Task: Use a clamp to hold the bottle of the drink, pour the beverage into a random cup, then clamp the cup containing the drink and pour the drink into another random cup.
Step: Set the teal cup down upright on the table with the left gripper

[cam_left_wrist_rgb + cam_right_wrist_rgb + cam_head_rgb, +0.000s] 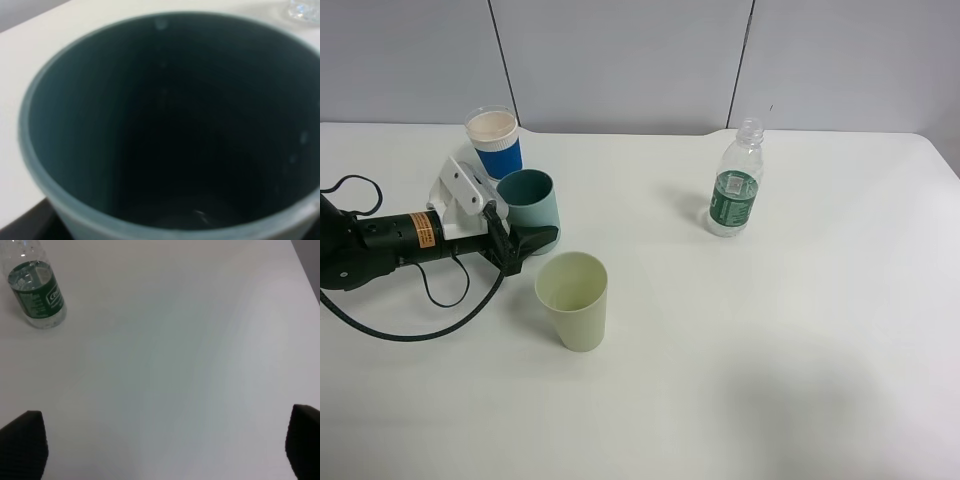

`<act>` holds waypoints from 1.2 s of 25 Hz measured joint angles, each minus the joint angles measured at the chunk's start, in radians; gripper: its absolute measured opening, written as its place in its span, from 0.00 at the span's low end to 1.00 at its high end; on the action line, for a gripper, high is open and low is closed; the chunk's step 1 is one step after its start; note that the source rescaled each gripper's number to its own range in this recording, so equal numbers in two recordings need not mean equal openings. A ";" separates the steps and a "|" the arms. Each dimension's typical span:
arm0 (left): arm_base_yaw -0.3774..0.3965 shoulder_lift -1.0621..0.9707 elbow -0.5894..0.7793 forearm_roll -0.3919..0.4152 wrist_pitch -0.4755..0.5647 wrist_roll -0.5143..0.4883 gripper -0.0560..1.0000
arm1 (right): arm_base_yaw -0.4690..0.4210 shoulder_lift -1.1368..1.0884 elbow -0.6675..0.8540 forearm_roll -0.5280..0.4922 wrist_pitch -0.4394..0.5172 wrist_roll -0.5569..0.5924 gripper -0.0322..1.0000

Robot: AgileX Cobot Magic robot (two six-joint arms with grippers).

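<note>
blue-sleeved paper cup (494, 141), white table (770, 350)

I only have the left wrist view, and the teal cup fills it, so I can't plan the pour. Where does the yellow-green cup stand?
Observer: The yellow-green cup stands upright, apart from the teal cup, nearer the table's front edge.
Operator: Anything behind the teal cup?
Observer: A blue-sleeved paper cup stands close behind it.
Operator: And the right arm?
Observer: The right gripper hangs open over the table, apart from the uncapped bottle.
</note>
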 joint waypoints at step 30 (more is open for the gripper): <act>0.000 -0.022 0.000 0.000 -0.001 0.179 0.98 | 0.000 0.000 0.000 0.000 0.000 0.000 1.00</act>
